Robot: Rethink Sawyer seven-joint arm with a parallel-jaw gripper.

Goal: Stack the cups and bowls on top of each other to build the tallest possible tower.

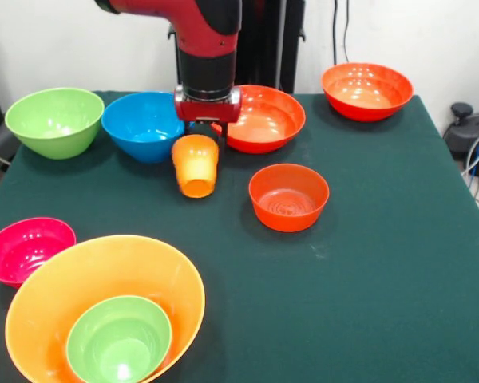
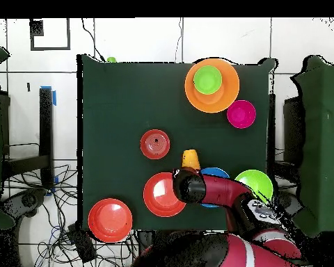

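Nearest the camera sits the tower's start: the largest orange bowl, with the small green bowl nested inside it, so only two pieces are stacked. The orange cup hangs tilted under the gripper, apparently lifted off the cloth; the fingers are hidden behind the cup, so I cannot tell how wide they stand, though the cup looks carried. By my reading, the cup is the third piece and has yet to cross to the pile. Loose on the table remain the small red-orange bowl, a pink bowl, a blue bowl, a larger green bowl and two wide red-orange bowls.
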